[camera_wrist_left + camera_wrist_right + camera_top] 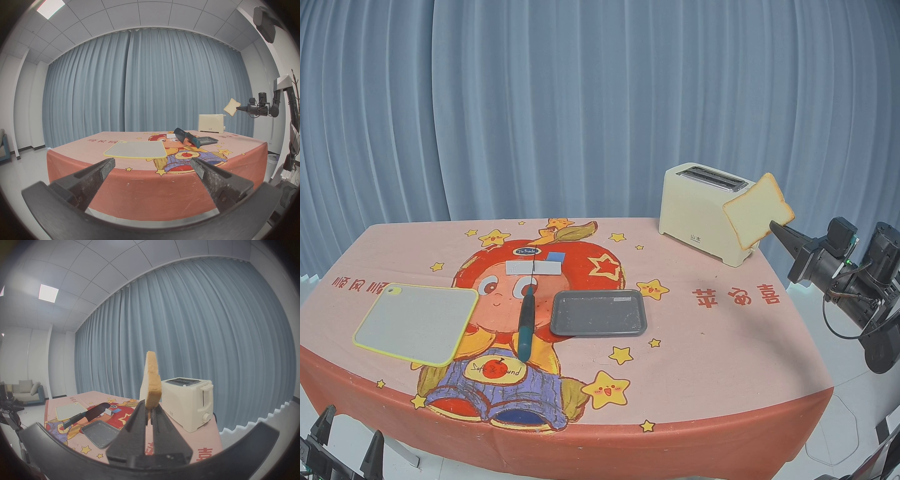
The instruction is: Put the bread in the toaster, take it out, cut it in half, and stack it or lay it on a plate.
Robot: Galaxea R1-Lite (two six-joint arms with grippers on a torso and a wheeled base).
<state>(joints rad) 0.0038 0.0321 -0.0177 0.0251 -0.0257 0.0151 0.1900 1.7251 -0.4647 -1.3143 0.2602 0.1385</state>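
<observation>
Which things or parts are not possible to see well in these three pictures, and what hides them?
Head view: the bread covers one end of the toaster.
Head view: the bottom edge cuts off the left hand behind its fingertips.
Right wrist view: the right hand hides the bread's lower corner.
Every view: the inside of the toaster's slots, seen too flat.
</observation>
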